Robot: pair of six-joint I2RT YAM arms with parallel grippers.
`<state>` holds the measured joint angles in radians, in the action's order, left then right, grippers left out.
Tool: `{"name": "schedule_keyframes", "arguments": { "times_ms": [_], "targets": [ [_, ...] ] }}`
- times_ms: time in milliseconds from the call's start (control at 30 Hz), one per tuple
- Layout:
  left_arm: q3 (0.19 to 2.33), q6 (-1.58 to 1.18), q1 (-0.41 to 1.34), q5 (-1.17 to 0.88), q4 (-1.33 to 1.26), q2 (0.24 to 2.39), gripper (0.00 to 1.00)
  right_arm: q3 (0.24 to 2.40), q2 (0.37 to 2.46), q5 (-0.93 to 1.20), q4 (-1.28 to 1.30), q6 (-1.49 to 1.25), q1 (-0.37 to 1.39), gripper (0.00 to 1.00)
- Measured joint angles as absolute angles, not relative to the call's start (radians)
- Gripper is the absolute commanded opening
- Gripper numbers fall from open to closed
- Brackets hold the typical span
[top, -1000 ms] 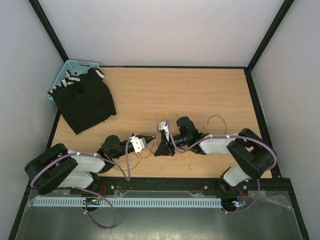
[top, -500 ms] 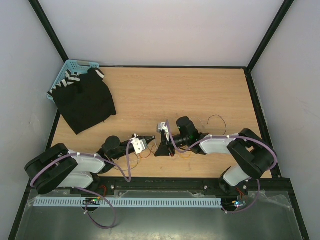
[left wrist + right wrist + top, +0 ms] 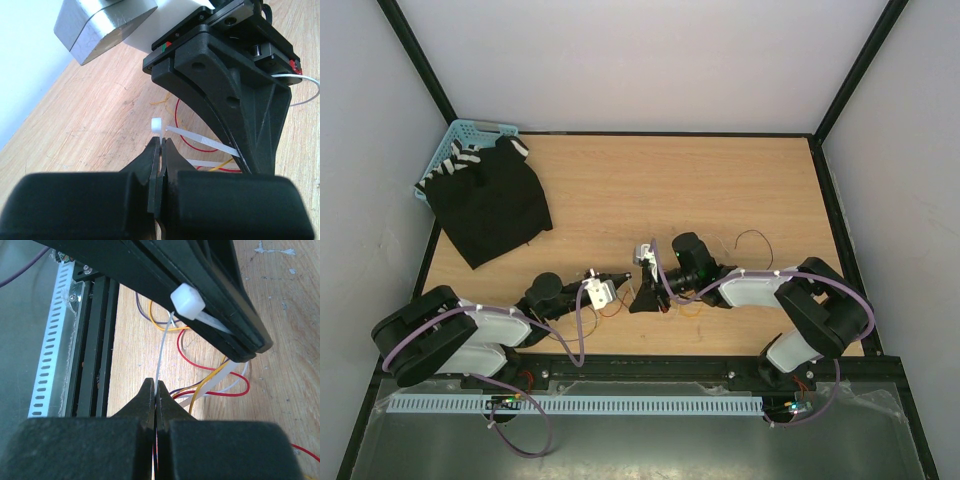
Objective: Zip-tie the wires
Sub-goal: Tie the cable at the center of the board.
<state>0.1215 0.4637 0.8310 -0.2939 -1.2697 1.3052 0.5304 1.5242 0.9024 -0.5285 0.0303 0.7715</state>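
Observation:
A white zip tie [image 3: 200, 140] hangs between my two grippers low over the wooden table. Its square head [image 3: 187, 301] sits at the tips of my left gripper [image 3: 161, 144], which is shut on the tie just below the head. The thin tail [image 3: 160, 352] runs down from the head into my right gripper [image 3: 156, 386], which is shut on it. The wires [image 3: 215, 386], red, yellow, purple and white strands, lie curled on the wood beneath the tie. In the top view the left gripper [image 3: 620, 274] and right gripper [image 3: 644, 296] meet near the table's front middle, over the wires [image 3: 672, 304].
A black cloth [image 3: 490, 200] lies at the back left, draped over a blue basket [image 3: 460, 135]. One dark strand [image 3: 755, 238] loops on the table behind the right arm. A slotted white rail [image 3: 570, 405] and a black frame bar run along the near edge.
Almost nothing: the left arm has edged very slightly, and both grippers stay shut on the zip tie in the same place.

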Motion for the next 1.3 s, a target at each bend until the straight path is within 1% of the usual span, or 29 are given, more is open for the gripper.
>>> {"name": "schedule_keyframes", "arguments": {
  "times_ms": [1300],
  "targets": [
    [0.121, 0.524, 0.870, -0.245, -1.269, 1.311, 0.00, 0.536, 1.546, 0.918, -0.522, 0.018, 0.753, 0.00]
  ]
}}
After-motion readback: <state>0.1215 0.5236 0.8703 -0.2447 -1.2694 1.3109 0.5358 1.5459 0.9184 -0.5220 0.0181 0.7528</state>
